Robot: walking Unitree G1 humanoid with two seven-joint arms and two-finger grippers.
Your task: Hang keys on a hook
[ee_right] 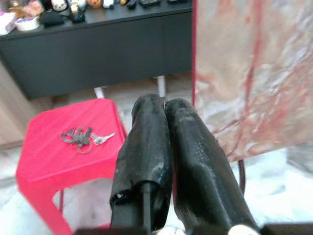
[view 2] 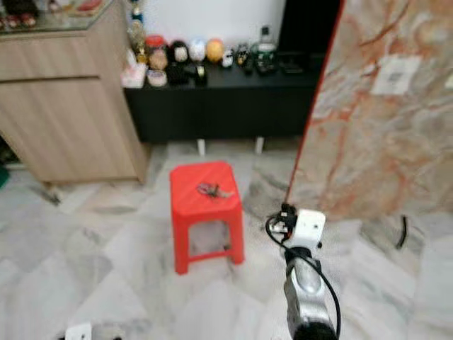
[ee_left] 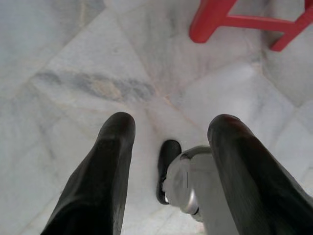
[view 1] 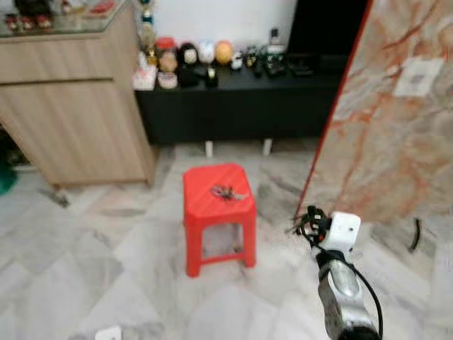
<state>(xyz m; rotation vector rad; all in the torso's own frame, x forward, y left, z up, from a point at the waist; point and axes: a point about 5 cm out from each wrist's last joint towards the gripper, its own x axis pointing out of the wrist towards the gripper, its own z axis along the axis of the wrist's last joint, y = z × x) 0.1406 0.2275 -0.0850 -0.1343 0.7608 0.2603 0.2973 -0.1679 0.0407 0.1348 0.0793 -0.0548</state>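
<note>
A bunch of keys [view 1: 228, 193] lies on top of a red plastic stool [view 1: 212, 212] standing on the marble floor; the keys [ee_right: 84, 137] also show in the right wrist view. My right gripper [ee_right: 165, 113] is raised to the right of the stool, short of the keys, with its two black fingers pressed together and nothing between them. From the head, its wrist [view 1: 333, 237] shows beside the stool. My left gripper [ee_left: 171, 129] hangs low over the floor with its fingers spread apart and empty. I cannot make out a hook.
A marble-patterned panel with a red edge [view 1: 389, 120] stands close on the right. A black low cabinet [view 1: 233, 99] with small ornaments runs along the back wall. A wooden cabinet [view 1: 71, 106] stands at the left. Open marble floor [view 1: 106, 269] surrounds the stool.
</note>
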